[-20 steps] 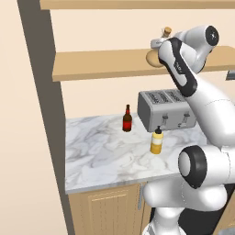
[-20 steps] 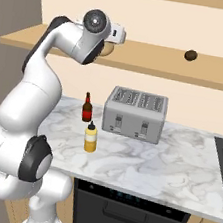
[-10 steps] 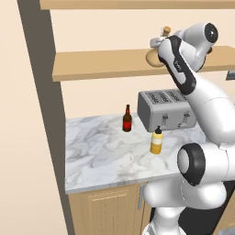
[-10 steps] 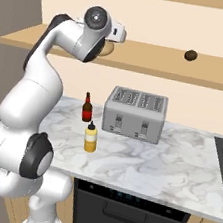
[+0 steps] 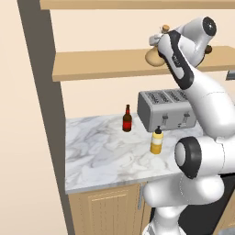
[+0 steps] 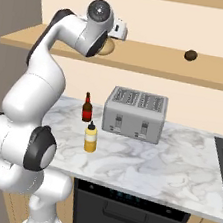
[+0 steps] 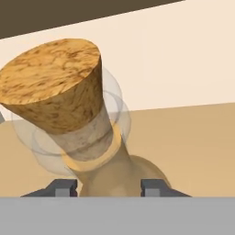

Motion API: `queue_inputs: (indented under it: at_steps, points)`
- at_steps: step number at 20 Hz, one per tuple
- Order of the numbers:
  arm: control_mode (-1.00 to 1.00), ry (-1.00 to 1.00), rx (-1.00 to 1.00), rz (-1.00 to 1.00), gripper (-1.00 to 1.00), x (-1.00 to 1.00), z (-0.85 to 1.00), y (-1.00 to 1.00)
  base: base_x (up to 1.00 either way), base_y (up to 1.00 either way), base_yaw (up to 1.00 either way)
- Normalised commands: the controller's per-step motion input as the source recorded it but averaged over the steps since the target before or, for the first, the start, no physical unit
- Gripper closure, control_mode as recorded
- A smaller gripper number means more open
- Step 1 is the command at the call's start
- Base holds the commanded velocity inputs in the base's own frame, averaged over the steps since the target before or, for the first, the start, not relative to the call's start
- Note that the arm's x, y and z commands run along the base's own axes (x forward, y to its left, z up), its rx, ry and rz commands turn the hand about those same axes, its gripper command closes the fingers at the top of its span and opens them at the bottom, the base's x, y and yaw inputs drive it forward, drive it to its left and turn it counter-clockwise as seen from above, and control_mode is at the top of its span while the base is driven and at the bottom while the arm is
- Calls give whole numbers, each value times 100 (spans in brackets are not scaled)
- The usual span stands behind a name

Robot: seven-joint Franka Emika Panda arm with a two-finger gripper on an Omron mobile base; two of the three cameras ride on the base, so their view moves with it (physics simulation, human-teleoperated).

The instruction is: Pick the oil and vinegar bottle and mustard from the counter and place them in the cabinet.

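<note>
From the left base view, the arm is raised high and the oil and vinegar bottle (image 5: 155,54) sits at the gripper, its round tan belly just over the light wood shelf of the cabinet (image 5: 105,66), its cork stopper just above the hand. Well below the gripper, the mustard (image 5: 157,141) stands upright on the counter (image 5: 101,156), just in front of the toaster (image 5: 167,110), with a small dark red bottle (image 5: 127,119) a little further back.

From the right base view, the arm hides most of the hand; only part of the tan belly (image 6: 107,46) shows behind it at shelf level. A small dark lump (image 6: 191,55) lies on the same shelf, well apart to the side.

In the hand view, the gripper (image 7: 109,188) is closed on the flask, one fingertip (image 7: 62,187) on each side of it where the neck widens into the belly. The cork fills the view above.

I judge this flask to be glass: stiff, smooth, slippery and fragile, and bottom-heavy. The thin neck could turn in the jaws, so a hold low on the neck seems sensible. The mustard looks light and a bit soft; its middle body seems the best place.
</note>
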Motion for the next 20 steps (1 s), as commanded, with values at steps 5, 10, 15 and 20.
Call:
queue_inputs:
  at_steps: [5, 10, 15, 20]
  points:
    - [-100, 3, 15, 1, -100, 0, -20, 31, 0, 0, 0]
    - [-100, 1, 17, 1, -100, 0, -20, 31, 0, 0, 0]
    - [-100, 0, 1, 0, -100, 0, -1, 0, 0, 0, 0]
    - [-100, -4, -3, 0, -100, -16, 0, 0, 0, 0, 0]
